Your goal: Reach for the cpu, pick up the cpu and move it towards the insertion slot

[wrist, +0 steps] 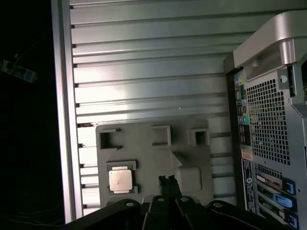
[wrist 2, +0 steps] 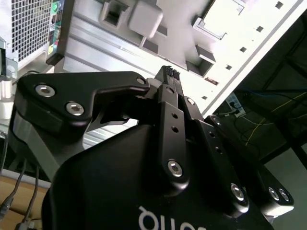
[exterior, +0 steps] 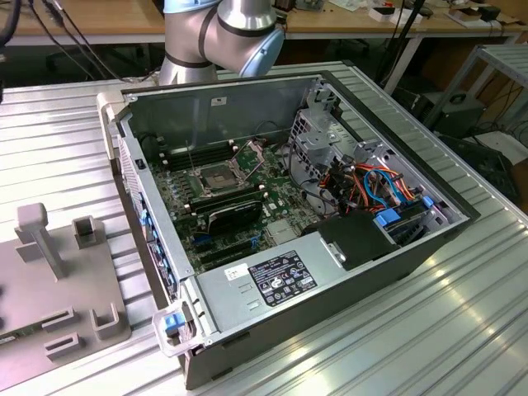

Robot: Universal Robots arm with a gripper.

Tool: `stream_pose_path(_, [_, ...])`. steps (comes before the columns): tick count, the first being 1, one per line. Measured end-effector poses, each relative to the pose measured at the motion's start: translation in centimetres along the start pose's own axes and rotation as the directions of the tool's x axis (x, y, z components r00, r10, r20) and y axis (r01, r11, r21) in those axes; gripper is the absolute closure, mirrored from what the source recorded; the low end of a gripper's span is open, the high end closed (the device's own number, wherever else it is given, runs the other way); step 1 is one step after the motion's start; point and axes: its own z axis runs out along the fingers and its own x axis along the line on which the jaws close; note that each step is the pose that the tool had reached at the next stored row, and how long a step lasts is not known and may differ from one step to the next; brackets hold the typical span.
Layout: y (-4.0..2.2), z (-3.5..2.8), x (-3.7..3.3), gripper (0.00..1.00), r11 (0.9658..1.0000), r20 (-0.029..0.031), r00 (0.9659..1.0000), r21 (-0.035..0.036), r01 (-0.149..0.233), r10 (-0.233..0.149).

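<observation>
Since the cpu [wrist: 120, 180] lies flat in a shallow nest on the grey fixture plate [wrist: 158, 153], with small tabs hugging its sides, I'd say it's parked there so the pick position is fixed and repeatable. The nest is at the plate's edge away from the computer case [wrist: 268, 143], on the side closest to the outer edge of the table [wrist: 144, 57]. The chip reads as a thin square with a pale silver-tan lid and a slightly darker border, level, nothing on top of it

In both wrist views the gripper [wrist: 167, 181] hangs above the plate. It's beside the cpu but clearly apart from it, no contact. Jaws look closed together with nothing between them. My read: reach phase, cpu not picked yet

In the exterior view the case lies on its side with the panel off, so the motherboard [exterior: 272, 190] faces up, presumably to allow a straight top-down approach. The insertion slot [exterior: 216, 177] sits near the board's middle, a silver frame round a dark centre. Its bracket [exterior: 249, 152] looks swung up, so the socket seems open and unoccupied. It's well apart from the plate, which lies on the table beside the case, at the exterior view's left
</observation>
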Motion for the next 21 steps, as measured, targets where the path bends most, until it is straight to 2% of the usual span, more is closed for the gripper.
stream_pose_path(9, [-0.93, -0.02, 4.54, 0.89, 1.0, -0.0001, 1.0, 0.0, 0.0, 0.0])
stream_pose_path(15, [-1.23, 0.03, 7.14, 0.89, 1.0, -0.0019, 1.0, 0.0001, 0.0, 0.0])
stream_pose_path(16, [-1.25, 0.04, 7.34, 0.89, 1.0, -0.0029, 1.0, 0.0001, 0.0, 0.0])
stream_pose_path(21, [-1.26, 0.04, 7.49, 0.89, 1.0, -0.0032, 1.0, 0.0002, 0.0, 0.0])
